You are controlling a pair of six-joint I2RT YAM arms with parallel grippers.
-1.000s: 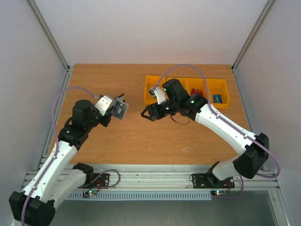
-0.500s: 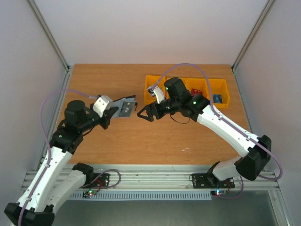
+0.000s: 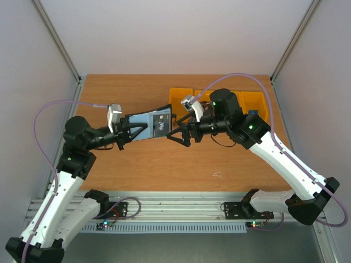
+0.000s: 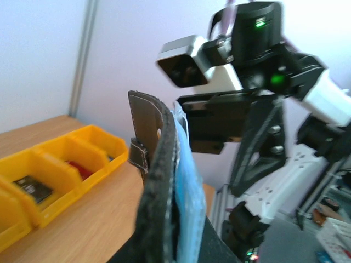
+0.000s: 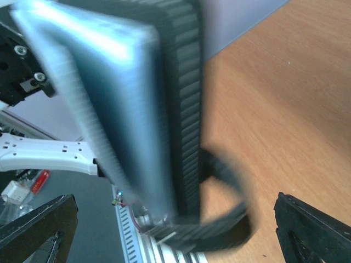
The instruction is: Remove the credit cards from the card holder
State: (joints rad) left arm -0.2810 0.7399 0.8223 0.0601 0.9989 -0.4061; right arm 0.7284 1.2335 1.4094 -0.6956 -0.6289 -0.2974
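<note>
L gripper [image 3: 131, 132] clamped on holder [image 3: 143, 119], held in air over tabletop [image 3: 153, 164] mid, dark grey card [image 3: 160, 127] in it | R gripper [image 3: 174, 132] jaws wide, at holder's right end, contact unclear | bins [image 3: 178, 96] far-right edge

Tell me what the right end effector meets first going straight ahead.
The card holder, held up by the left end effector. Its edge sits just before the open right end effector, though depth is unclear.

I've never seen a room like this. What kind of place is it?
Probably a robot testing lab: two robot arms bolted to a metal frame, a wooden table boxed in by plain white walls, and yellow bins.
</note>
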